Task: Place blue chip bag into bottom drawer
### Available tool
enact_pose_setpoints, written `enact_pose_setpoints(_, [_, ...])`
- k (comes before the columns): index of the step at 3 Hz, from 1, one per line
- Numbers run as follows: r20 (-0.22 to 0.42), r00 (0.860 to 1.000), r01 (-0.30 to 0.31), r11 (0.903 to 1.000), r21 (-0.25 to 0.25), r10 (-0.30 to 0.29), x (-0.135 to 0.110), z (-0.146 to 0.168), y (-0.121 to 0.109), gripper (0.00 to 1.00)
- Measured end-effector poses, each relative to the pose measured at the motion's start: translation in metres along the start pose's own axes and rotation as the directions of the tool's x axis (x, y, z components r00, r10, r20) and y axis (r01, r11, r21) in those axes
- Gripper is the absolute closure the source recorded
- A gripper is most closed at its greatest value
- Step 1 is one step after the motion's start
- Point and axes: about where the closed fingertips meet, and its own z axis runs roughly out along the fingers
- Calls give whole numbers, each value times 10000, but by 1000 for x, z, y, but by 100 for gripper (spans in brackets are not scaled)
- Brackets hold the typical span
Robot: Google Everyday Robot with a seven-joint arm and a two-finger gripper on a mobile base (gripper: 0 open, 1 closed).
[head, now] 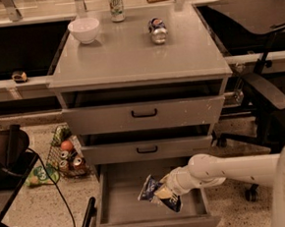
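We see our pincer (164, 191), reaching in from the right, gripping the blue chip bag (149, 188) just above the floor of the open bottom drawer (120, 211). We judge this the placing step; next, lower slightly and let go.

Smooth white tubular arm (235, 167) w/ rounded joint; pale pincer (169, 191) at tip, over bottom drawer (123, 208).
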Motion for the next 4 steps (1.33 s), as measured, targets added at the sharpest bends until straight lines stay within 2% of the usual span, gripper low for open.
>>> enact_pose_setpoints(1, [57, 9994, -358, 9947, 964, 354, 28, 26, -33, 100])
enact_pose_setpoints(2, [447, 9963, -785, 9902, 1154, 737, 57, 59, -55, 82])
enact_pose_setpoints(4, [1182, 9863, -1214, 9914, 499, 1148, 86, 112, -82, 35])
